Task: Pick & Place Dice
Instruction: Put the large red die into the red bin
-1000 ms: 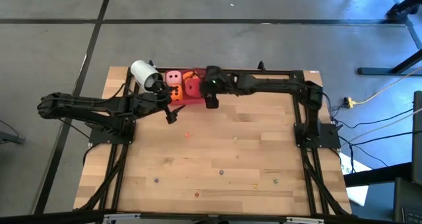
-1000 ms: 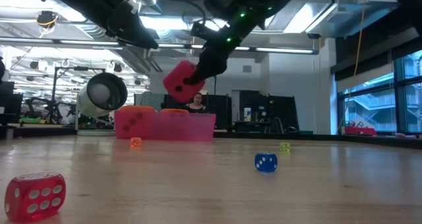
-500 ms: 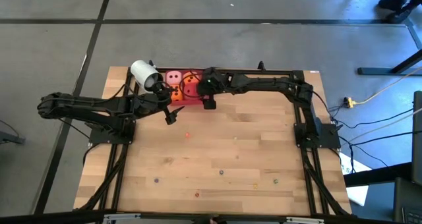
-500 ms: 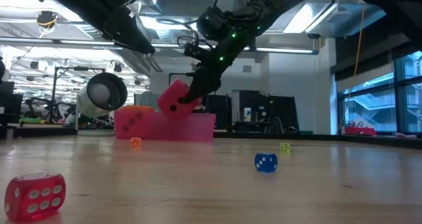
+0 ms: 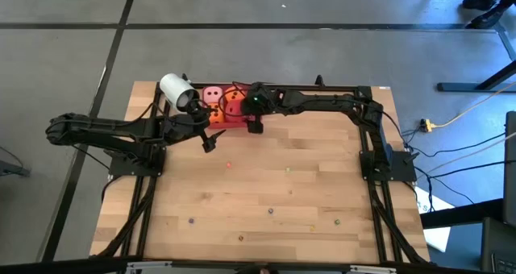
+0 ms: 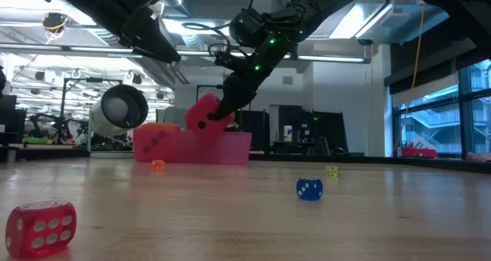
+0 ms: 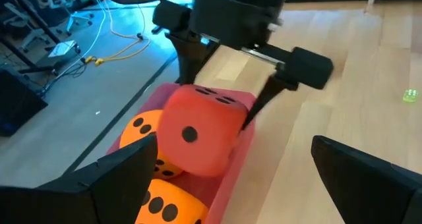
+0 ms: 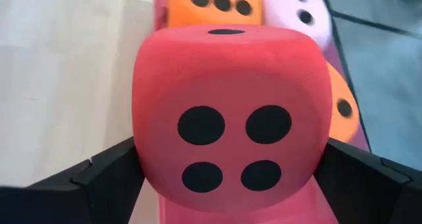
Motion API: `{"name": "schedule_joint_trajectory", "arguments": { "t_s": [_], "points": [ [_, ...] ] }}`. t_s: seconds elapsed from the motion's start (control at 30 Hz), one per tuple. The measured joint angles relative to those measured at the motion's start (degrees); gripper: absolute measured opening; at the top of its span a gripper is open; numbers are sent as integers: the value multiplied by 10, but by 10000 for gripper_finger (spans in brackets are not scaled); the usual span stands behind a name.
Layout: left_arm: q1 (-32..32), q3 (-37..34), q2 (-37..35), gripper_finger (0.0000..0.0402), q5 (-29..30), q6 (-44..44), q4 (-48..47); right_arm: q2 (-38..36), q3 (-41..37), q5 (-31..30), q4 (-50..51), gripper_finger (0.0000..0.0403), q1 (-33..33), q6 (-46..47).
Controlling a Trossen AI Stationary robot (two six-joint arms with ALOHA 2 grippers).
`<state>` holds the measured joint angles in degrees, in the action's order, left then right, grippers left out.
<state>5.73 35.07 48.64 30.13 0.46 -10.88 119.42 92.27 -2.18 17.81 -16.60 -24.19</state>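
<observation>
My right gripper [image 5: 237,106] reaches from the right to the red tray [image 5: 228,122] at the table's far left and is open around the red die [image 8: 227,118], also seen in the low view [image 6: 205,115] and left wrist view [image 7: 198,135]. Under and beyond it in the tray lie two orange dice [image 7: 148,165] [image 8: 221,3] and the pale pink die [image 8: 300,16]. The tray wall [image 6: 222,147] hides the red die's lower part. My left gripper [image 5: 208,140] hovers open just near of the tray, touching nothing. My right gripper has the red die between its two fingers [image 8: 105,174], on two opposite side faces [image 7: 241,118]. The fingers slant down from the table's right. The die sits tilted, its lower corner inside the tray; I cannot tell whether it touches the dice below.
A white cylinder-shaped object [image 5: 177,89] stands at the far left corner beside the tray. Tiny coloured beads are scattered over the wooden table: a red one [image 6: 40,226], a blue one [image 6: 309,189], an orange one [image 6: 157,166], a green one [image 6: 331,171].
My right gripper has moved down toward the tray, carrying the red die from above the tray's wall to partly behind it, and the die has tipped a little. In the last half second it has kept nearly still.
</observation>
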Motion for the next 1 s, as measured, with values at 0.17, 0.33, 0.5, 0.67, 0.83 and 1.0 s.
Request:
{"name": "schedule_joint_trajectory", "arguments": {
  "t_s": [0.17,0.33,0.5,0.67,0.83,1.0],
  "points": [
    [0,0,21,396,7,-13,34,0,0,56,5,394,0,-25],
    [0,0,74,396,25,-11,85,0,0,61,21,396,0,-33],
    [5,0,147,396,68,24,184,0,0,61,24,398,1,-33],
    [29,0,216,396,59,27,310,0,0,61,21,399,3,-31],
    [60,0,268,396,61,28,340,0,0,61,21,399,3,-16],
    [87,1,302,396,64,36,342,0,-1,61,24,399,3,-16]
  ]
}}
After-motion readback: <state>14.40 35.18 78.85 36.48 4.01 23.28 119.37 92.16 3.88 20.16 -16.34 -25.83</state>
